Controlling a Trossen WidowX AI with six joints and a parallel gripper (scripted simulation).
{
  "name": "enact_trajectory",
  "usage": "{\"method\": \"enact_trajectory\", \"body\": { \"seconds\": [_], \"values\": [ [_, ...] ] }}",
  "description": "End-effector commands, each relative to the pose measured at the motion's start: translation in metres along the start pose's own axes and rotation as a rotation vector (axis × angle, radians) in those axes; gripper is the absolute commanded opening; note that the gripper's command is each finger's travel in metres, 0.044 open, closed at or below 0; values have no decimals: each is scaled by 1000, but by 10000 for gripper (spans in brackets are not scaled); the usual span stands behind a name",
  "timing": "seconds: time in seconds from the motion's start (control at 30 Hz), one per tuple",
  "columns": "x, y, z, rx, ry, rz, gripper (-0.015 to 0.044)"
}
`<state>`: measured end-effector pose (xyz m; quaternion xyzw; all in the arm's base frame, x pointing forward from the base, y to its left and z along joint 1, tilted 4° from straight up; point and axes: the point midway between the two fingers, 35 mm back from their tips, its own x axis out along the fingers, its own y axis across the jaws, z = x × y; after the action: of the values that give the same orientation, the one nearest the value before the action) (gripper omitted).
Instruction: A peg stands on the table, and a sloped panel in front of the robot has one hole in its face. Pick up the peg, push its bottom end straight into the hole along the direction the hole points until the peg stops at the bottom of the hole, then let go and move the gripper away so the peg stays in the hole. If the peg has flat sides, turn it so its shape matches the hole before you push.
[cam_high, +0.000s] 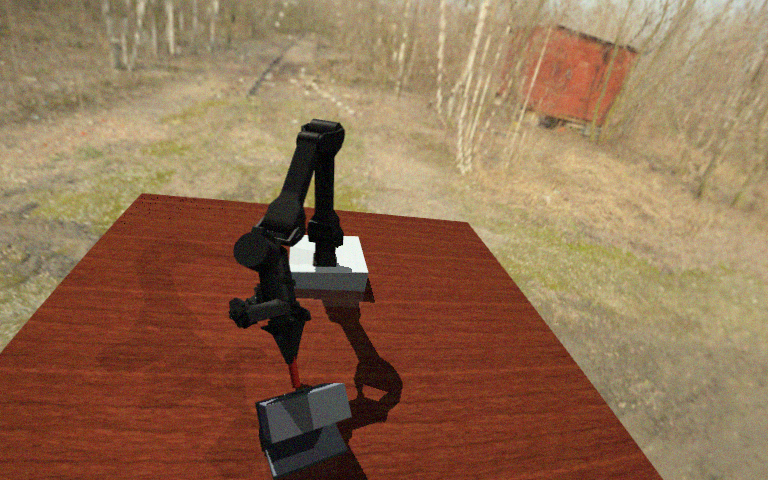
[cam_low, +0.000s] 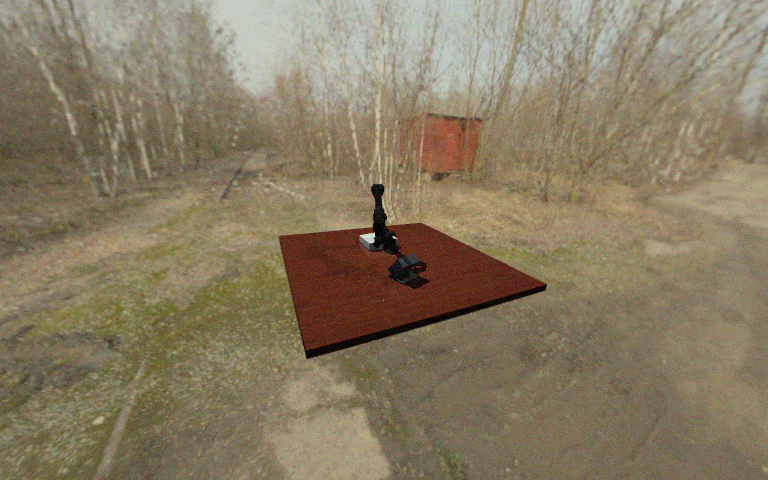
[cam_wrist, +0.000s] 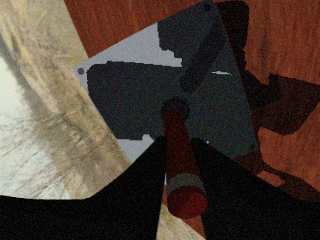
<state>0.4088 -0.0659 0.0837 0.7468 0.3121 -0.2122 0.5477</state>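
My gripper (cam_high: 289, 352) (cam_wrist: 178, 144) is shut on a thin round red peg (cam_high: 294, 374) (cam_wrist: 180, 154). The peg hangs tilted below the fingers, its lower end at the top edge of the grey sloped panel (cam_high: 308, 416) (cam_wrist: 134, 100) (cam_low: 404, 268). In the wrist view the peg's far end sits at the panel's dark face; the hole itself is hidden behind the peg. I cannot tell how deep the peg's end sits in the panel. In the exterior view the arm and panel are tiny.
The arm's white base block (cam_high: 331, 266) (cam_low: 369, 240) stands behind the panel on the red-brown wooden table (cam_high: 141, 339) (cam_low: 351, 300). The panel's grey base plate (cam_high: 305, 455) (cam_wrist: 116, 56) lies near the table's middle.
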Motion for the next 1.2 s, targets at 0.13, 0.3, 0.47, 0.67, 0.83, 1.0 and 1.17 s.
{"method": "enact_trajectory", "body": {
  "seconds": [0.13,0.3,0.47,0.67,0.83,1.0,1.17],
  "values": [
    [1,-2,0,0,0,-2,0],
    [4,-2,1,0,0,-2,0],
    [6,-3,1,0,0,-2,0],
    [9,-4,1,0,0,-2,0],
    [12,-4,1,0,1,-1,0],
    [15,-4,1,0,1,-1,0],
    [18,-4,1,0,1,-1,0]
  ]
}}
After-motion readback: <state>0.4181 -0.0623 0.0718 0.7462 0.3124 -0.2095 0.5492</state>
